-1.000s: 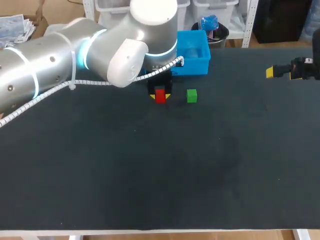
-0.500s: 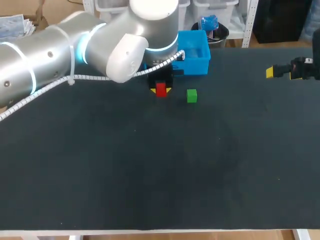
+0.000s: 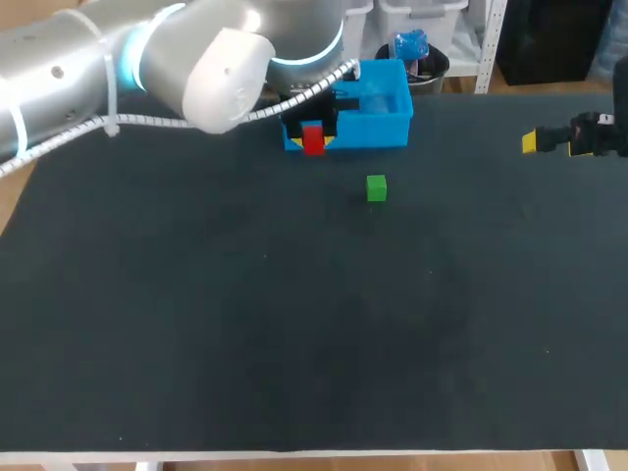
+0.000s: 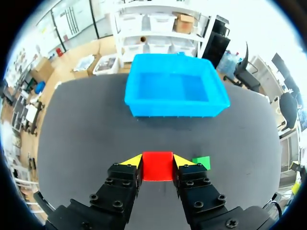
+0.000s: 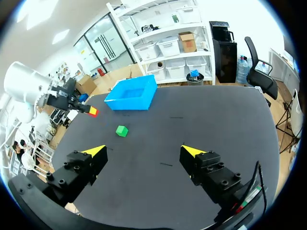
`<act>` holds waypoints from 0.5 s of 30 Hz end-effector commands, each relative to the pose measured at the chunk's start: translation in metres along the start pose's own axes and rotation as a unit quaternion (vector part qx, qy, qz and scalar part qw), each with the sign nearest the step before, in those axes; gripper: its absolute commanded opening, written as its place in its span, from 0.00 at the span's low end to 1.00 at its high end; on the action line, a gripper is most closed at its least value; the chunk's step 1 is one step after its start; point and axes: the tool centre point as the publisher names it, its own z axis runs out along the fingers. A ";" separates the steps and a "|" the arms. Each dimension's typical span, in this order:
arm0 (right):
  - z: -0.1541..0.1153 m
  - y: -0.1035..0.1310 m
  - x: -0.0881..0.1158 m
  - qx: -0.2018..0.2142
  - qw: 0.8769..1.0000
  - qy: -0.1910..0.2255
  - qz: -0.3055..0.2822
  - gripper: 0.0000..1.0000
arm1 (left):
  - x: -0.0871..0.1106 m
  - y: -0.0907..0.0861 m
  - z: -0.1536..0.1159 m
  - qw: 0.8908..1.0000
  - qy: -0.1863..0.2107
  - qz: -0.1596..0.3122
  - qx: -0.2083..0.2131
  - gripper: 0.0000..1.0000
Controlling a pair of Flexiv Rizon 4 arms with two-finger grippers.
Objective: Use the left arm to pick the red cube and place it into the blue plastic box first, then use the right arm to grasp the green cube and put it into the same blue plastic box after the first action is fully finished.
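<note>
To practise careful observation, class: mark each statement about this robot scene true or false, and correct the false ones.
1. The left hand is shut on the red cube. True.
2. The red cube lies inside the blue plastic box. False: it is held short of the blue plastic box, which is empty.
3. The green cube sits on the table. True.
4. The right hand grips the green cube. False: the right hand is open, empty and apart from it.

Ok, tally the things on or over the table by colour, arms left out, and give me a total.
Red cube: 1
Green cube: 1
Blue box: 1
Total: 3
</note>
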 end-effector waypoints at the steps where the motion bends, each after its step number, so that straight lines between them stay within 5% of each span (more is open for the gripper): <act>1: 0.000 0.000 0.000 0.000 1.000 0.000 0.000 1.00 | 0.006 0.007 -0.024 1.000 -0.019 0.000 0.005 0.00; 15: 0.000 0.000 0.000 0.000 1.000 0.000 0.000 1.00 | -0.002 0.014 -0.045 0.998 -0.059 0.022 0.019 0.00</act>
